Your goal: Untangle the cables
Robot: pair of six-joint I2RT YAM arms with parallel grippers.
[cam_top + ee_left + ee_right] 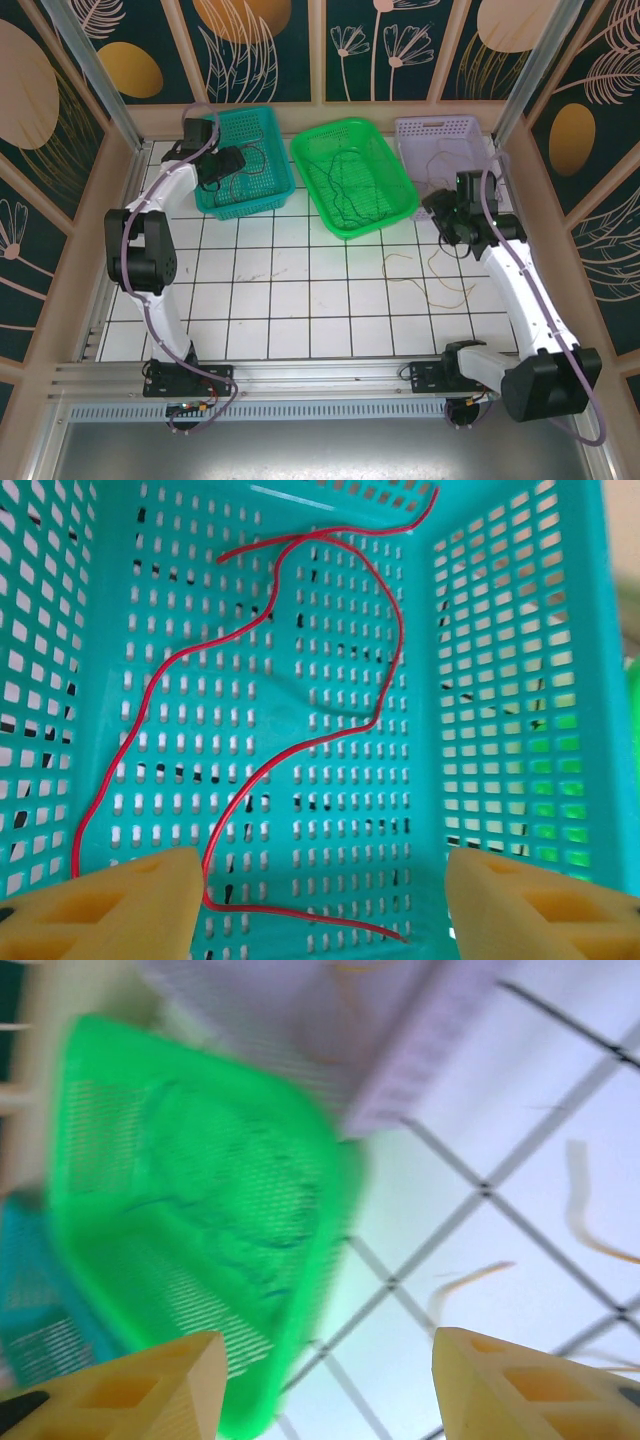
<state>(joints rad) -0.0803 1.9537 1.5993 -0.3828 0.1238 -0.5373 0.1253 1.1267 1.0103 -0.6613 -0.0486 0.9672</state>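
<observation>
Across your upper frame stand the left basket [245, 208], middle basket [312, 185] and right basket [420, 130]. Two cables lie in the left; other cables [448, 290], probably, on the table [260, 320] at centre right.

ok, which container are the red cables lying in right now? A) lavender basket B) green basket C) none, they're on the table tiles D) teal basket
D: the left wrist view shows the red cables snaking loosely across the perforated floor of the teal basket.
</observation>
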